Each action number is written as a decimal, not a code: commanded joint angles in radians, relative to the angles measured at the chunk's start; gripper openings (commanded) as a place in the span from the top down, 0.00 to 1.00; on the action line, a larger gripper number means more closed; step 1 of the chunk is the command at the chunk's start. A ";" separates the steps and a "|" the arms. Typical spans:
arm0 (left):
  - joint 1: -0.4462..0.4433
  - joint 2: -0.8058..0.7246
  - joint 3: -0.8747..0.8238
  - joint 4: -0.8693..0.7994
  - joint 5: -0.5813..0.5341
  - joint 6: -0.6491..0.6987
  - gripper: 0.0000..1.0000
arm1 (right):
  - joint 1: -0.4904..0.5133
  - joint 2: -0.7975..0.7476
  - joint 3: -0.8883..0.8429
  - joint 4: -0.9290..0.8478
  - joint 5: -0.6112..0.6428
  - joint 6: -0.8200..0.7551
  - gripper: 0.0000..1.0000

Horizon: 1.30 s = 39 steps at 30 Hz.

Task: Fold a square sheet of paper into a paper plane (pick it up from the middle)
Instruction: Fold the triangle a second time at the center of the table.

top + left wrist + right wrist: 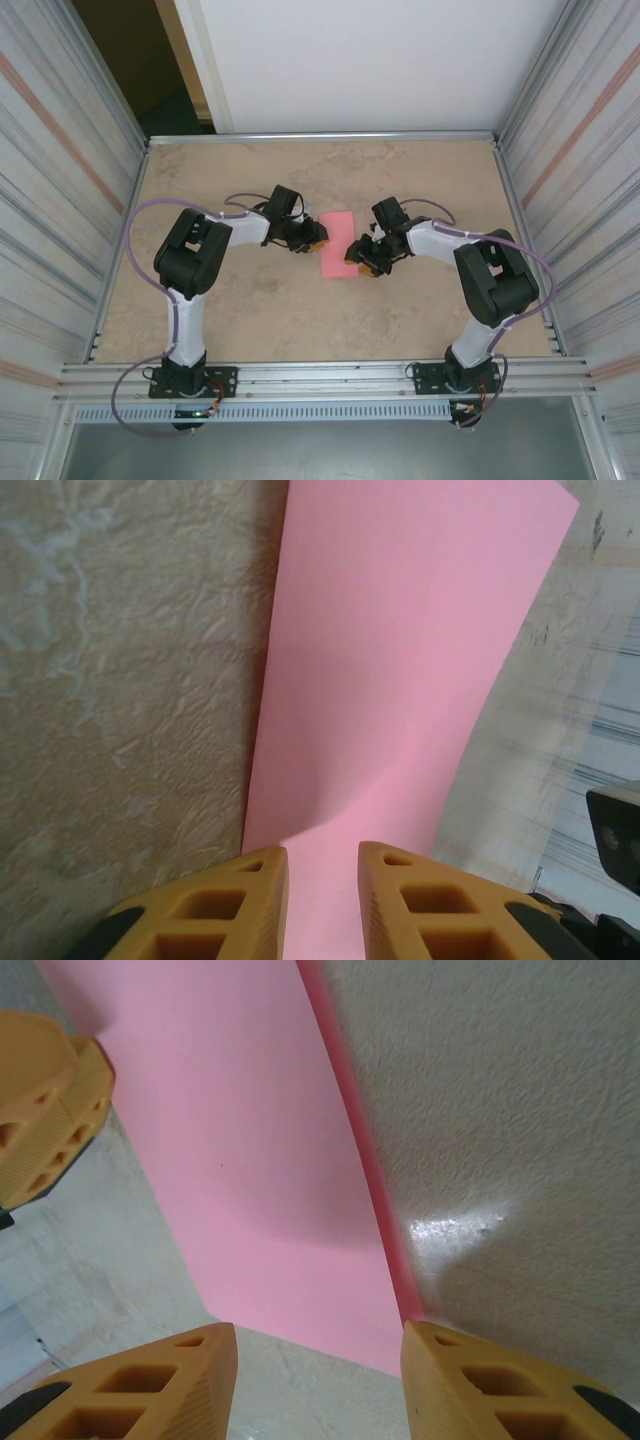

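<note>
The pink sheet of paper (338, 243) lies mid-table as a narrow rectangle, apparently folded in two, with a darker pink strip along one long edge (370, 1160). My left gripper (318, 240) sits at its left long edge. Its orange fingers stand a narrow gap apart over the paper (400, 660), whose face shows through the gap at the tips (323, 855). My right gripper (362, 262) is at the near right end. It is partly open, its fingers straddling the paper's end edge (250, 1140). The plane shape is not formed.
The tan table (250, 320) is walled by ribbed metal panels left and right (60, 200), with a rail along the near edge (320, 375). One of the left gripper's fingers (45, 1100) shows at the far side of the paper in the right wrist view.
</note>
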 commanded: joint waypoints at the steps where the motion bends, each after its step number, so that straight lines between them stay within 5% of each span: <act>1: -0.006 0.038 -0.002 -0.115 -0.033 -0.014 0.74 | 0.008 0.016 -0.007 -0.035 -0.004 -0.017 0.54; 15: -0.005 0.041 0.006 -0.125 -0.030 -0.006 0.74 | 0.017 -0.006 -0.018 -0.059 0.037 -0.050 0.52; 24: -0.006 0.041 0.009 -0.123 -0.027 -0.008 0.74 | 0.024 0.017 -0.033 0.036 -0.050 -0.043 0.62; 39: -0.007 0.041 0.008 -0.120 -0.017 -0.004 0.74 | -0.012 -0.030 -0.070 0.075 -0.010 0.014 0.74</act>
